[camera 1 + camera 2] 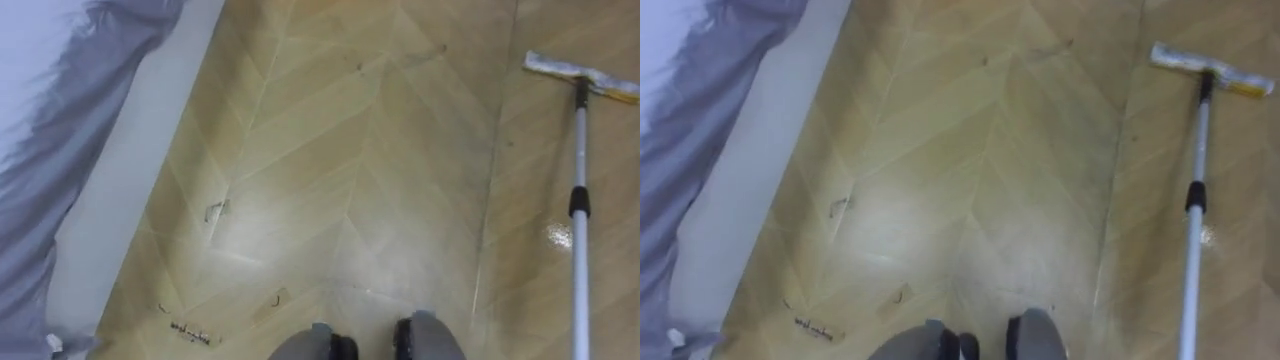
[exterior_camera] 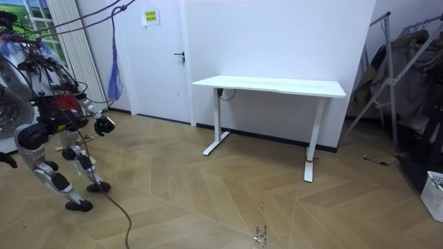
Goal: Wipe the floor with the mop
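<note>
Mop head (image 1: 580, 77) lies flat on the wooden floor (image 1: 350, 180), ahead and to the robot's right. Its pole (image 1: 579, 230) runs back to the eye views' lower right edge. In the room view the robot stands about upright at the far left. One dark hand (image 2: 104, 125) is out before its chest, well apart from the white worktop (image 2: 277, 86). I cannot tell which hand it is, nor its state.

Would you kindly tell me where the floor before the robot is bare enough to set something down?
Free: the wide floor between the white strip on the left and the mop on the right. Crowded: lower left, by the small dark marks.
</note>
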Robot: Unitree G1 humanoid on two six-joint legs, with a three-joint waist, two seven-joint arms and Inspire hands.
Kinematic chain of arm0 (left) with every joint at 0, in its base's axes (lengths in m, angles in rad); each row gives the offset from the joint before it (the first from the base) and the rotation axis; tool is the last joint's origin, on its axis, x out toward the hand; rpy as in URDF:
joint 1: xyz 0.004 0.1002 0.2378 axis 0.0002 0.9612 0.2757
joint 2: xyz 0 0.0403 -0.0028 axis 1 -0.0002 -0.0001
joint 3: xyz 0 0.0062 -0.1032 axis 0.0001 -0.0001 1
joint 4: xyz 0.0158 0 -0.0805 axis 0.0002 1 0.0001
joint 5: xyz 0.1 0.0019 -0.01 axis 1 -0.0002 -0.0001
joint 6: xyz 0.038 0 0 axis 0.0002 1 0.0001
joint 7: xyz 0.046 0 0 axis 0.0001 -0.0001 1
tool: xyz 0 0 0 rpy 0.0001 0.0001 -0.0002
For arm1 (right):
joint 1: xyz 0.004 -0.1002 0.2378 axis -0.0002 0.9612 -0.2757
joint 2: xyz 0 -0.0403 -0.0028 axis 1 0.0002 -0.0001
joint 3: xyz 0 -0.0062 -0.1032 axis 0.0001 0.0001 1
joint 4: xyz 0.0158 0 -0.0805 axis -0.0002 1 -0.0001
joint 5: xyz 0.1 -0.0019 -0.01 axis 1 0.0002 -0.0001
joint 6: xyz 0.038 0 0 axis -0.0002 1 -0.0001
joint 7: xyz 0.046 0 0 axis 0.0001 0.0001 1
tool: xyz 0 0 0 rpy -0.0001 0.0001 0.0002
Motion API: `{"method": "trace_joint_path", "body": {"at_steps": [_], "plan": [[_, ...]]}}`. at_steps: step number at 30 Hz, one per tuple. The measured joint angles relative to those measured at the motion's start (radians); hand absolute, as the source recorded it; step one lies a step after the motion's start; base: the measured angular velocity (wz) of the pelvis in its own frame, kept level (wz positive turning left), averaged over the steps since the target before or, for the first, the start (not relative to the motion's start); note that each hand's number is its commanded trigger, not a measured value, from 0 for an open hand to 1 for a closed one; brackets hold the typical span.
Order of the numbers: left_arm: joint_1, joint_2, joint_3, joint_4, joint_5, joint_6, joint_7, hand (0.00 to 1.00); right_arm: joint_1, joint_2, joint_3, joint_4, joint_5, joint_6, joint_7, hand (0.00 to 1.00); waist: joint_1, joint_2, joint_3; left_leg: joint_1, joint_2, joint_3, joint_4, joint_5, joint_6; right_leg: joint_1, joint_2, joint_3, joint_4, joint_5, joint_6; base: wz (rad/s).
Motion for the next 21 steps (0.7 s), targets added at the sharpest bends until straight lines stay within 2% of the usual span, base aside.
{"method": "trace_joint_path", "body": {"at_steps": [1, 2, 3, 5, 6, 7, 8, 9, 10, 11, 12, 13, 14, 15, 16, 18, 21], "plan": [[0.004, -0.007, 0.000, 0.006, -0.001, 0.013, -0.004, 0.00, 0.006, 0.007, -0.004, 0.000, -0.006, 0.001, 0.001, 1.00, -0.004, 0.007, -0.0028, 0.020, 0.008, -0.014, 0.008, -0.016, -0.015, 0.027, 0.001, -0.024, 0.001, -0.008, -0.022, 0.10], [0.005, -0.010, 0.000, 0.011, -0.003, 0.019, -0.005, 0.00, 0.008, 0.011, -0.006, 0.000, -0.007, 0.002, 0.002, 1.00, -0.005, 0.003, -0.0001, 0.032, 0.016, -0.013, 0.011, -0.022, -0.020, 0.040, 0.006, -0.030, 0.002, -0.014, -0.028, 0.11], [0.005, -0.011, 0.001, 0.021, -0.005, 0.024, -0.005, 0.00, 0.009, 0.023, -0.016, 0.000, -0.013, 0.005, 0.003, 1.00, -0.005, -0.010, 0.0063, 0.052, 0.021, -0.013, 0.018, -0.029, -0.031, 0.063, 0.005, -0.041, 0.015, -0.034, -0.037, 0.24], [0.004, -0.014, 0.001, 0.023, -0.011, 0.025, -0.005, 0.00, -0.009, 0.026, -0.029, 0.004, -0.015, 0.011, 0.015, 1.00, -0.005, -0.025, 0.0053, 0.057, 0.033, -0.016, 0.055, -0.036, -0.045, 0.080, 0.003, -0.058, 0.038, -0.074, -0.052, 0.28], [0.004, -0.014, 0.000, 0.024, -0.018, 0.025, -0.005, 0.00, -0.041, 0.021, -0.030, 0.015, -0.015, 0.016, 0.022, 1.00, -0.003, -0.029, 0.0074, 0.046, 0.038, -0.015, 0.105, -0.038, -0.049, 0.084, 0.008, -0.064, 0.061, -0.100, -0.058, 0.13], [0.009, -0.014, -0.002, 0.016, -0.022, 0.028, -0.004, 0.00, -0.082, 0.013, -0.030, 0.024, -0.015, 0.023, 0.022, 1.00, 0.003, -0.034, 0.0093, 0.029, 0.056, -0.006, 0.170, -0.034, -0.057, 0.088, 0.016, -0.064, 0.088, -0.121, -0.064, 0.05], [0.015, -0.014, -0.003, 0.009, -0.022, 0.031, -0.002, 0.00, -0.104, 0.006, -0.030, 0.023, -0.015, 0.027, 0.023, 1.00, 0.007, -0.037, 0.0100, 0.015, 0.067, 0.002, 0.205, -0.026, -0.071, 0.089, 0.019, -0.064, 0.100, -0.131, -0.066, -0.15], [0.028, -0.014, -0.003, -0.005, -0.021, 0.033, 0.001, 0.00, -0.157, -0.009, -0.030, 0.021, -0.014, 0.031, 0.026, 1.00, 0.019, -0.054, 0.0155, -0.006, 0.082, 0.018, 0.265, -0.005, -0.108, 0.087, 0.023, -0.058, 0.122, -0.144, -0.074, -0.26], [0.034, -0.014, -0.005, -0.007, -0.022, 0.031, 0.002, 0.00, -0.219, -0.026, -0.031, 0.014, -0.014, 0.035, 0.032, 1.00, 0.030, -0.065, 0.0180, -0.020, 0.085, 0.019, 0.292, 0.016, -0.131, 0.087, 0.025, -0.049, 0.127, -0.144, -0.081, -0.26], [0.037, -0.012, -0.006, -0.012, -0.022, 0.029, 0.002, 0.00, -0.252, -0.032, -0.033, 0.008, -0.015, 0.034, 0.032, 1.00, 0.029, -0.073, 0.0194, -0.024, 0.084, 0.021, 0.288, 0.014, -0.131, 0.088, 0.025, -0.041, 0.124, -0.143, -0.083, -0.06], [0.040, -0.004, -0.006, -0.023, -0.022, 0.021, 0.005, 0.00, -0.313, -0.042, -0.048, -0.010, -0.013, 0.031, 0.036, 1.00, 0.026, -0.083, 0.0198, -0.042, 0.087, 0.017, 0.216, 0.008, -0.128, 0.088, 0.028, -0.032, 0.112, -0.132, -0.067, 0.00], [0.036, -0.002, -0.005, -0.024, -0.022, 0.009, 0.006, 0.00, -0.363, -0.053, -0.067, -0.031, -0.003, 0.029, 0.042, 1.00, 0.032, -0.087, 0.0193, -0.062, 0.101, 0.013, 0.101, 0.017, -0.133, 0.093, 0.038, -0.027, 0.080, -0.112, -0.058, -0.08], [0.037, -0.001, -0.006, -0.025, -0.022, 0.004, 0.006, 0.00, -0.381, -0.057, -0.068, -0.034, 0.004, 0.024, 0.046, 1.00, 0.045, -0.083, 0.0180, -0.069, 0.109, 0.017, 0.060, 0.034, -0.114, 0.101, 0.045, -0.026, 0.061, -0.101, -0.057, -0.31], [0.041, 0.002, -0.005, -0.020, -0.021, 0.002, 0.006, 0.00, -0.420, -0.059, -0.071, -0.036, 0.027, 0.029, 0.058, 1.00, 0.056, -0.090, 0.0145, -0.054, 0.116, 0.019, 0.017, 0.076, -0.093, 0.121, 0.050, -0.019, 0.026, -0.087, -0.048, -0.20], [0.042, 0.005, -0.003, -0.017, -0.021, 0.002, 0.005, 0.00, -0.427, -0.059, -0.084, -0.033, 0.036, 0.036, 0.079, 1.00, 0.057, -0.091, 0.0142, -0.026, 0.115, 0.018, -0.017, 0.089, -0.071, 0.153, 0.052, -0.023, -0.016, -0.074, -0.038, -0.05], [0.044, 0.009, -0.001, -0.015, -0.020, 0.004, 0.005, 0.00, -0.390, -0.059, -0.083, -0.035, 0.026, 0.030, 0.102, 1.00, 0.058, -0.090, 0.0146, 0.017, 0.114, 0.018, -0.063, 0.096, -0.057, 0.200, 0.048, -0.039, -0.078, -0.058, -0.029, 0.11], [0.045, 0.010, 0.005, -0.015, 0.024, 0.009, -0.001, 0.00, -0.286, -0.059, -0.059, -0.038, -0.059, 0.001, 0.134, 1.00, 0.053, -0.085, 0.0150, 0.089, 0.095, 0.016, -0.124, 0.099, -0.040, 0.283, 0.031, -0.046, -0.140, -0.051, -0.017, 0.07]]}}
